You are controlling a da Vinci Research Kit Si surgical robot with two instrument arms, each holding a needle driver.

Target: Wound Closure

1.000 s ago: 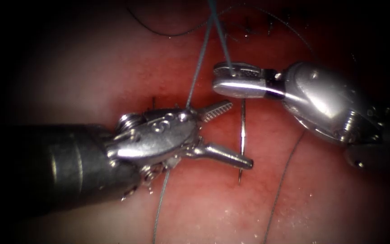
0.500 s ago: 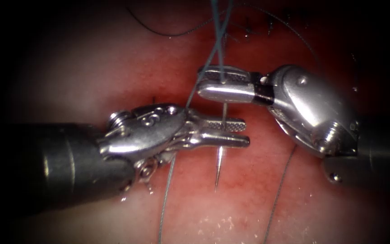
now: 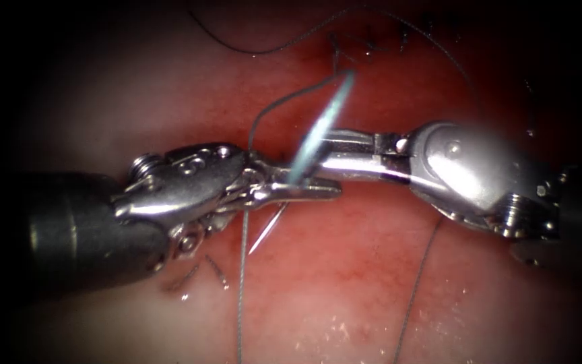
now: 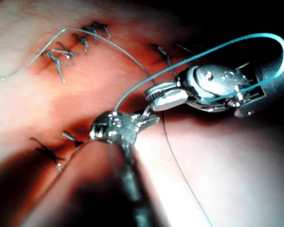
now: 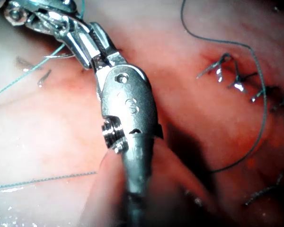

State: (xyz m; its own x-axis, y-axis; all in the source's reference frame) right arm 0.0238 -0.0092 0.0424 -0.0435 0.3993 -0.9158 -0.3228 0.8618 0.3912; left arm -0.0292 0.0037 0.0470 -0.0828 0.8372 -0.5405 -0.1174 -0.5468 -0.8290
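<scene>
Curved steel needle [image 3: 266, 230] sits clamped in the closed jaws of the silver left tool [image 3: 304, 190], clear of the pink tissue [image 3: 345, 290]. Silver right tool [image 3: 335, 152] meets those jaws, closed; what it grips is hidden. Blue-grey thread [image 3: 318, 135] arcs across both. In the left wrist view, dark tied stitches [image 4: 66, 52] lie beyond.

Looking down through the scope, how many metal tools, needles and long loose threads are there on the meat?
Metal tools: 2, the left tool and the right tool.
Needles: 1, the needle, held by the left tool.
Long threads: 3 at least, counting the thread.
Total: 6.
</scene>
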